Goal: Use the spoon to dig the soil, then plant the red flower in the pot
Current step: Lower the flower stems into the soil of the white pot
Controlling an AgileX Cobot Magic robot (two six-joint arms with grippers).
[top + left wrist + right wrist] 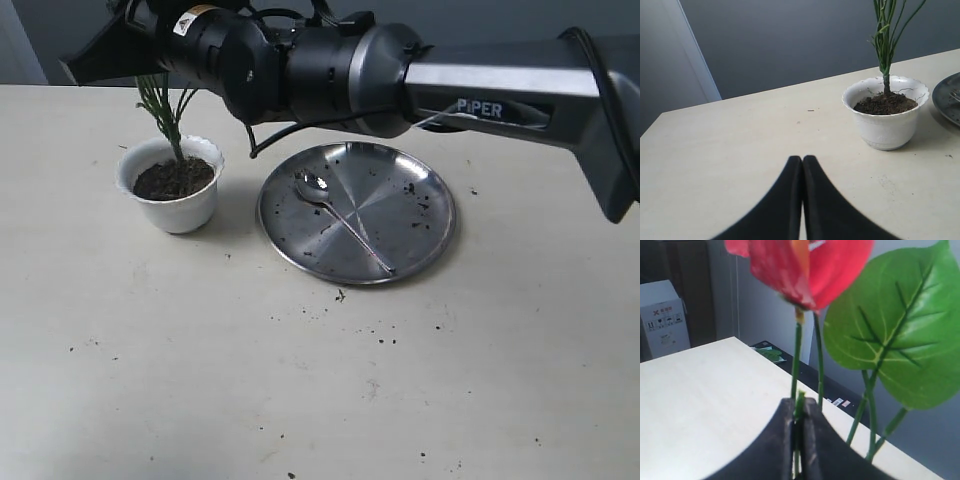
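Red flower [805, 270] — glossy, broad-leafed — stems pinched in right gripper [799, 412].

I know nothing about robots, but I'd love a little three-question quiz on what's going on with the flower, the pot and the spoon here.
1. True or false: the spoon lies on the steel plate.
2. What does the right gripper pinch? A) the spoon B) a stem of the red flower C) the rim of the pot
3. Fill in: the left gripper is shut and holds ____.

Key:
1. True.
2. B. The stems stand in the soil, and the pot sits beside the plate.
3. Nothing.
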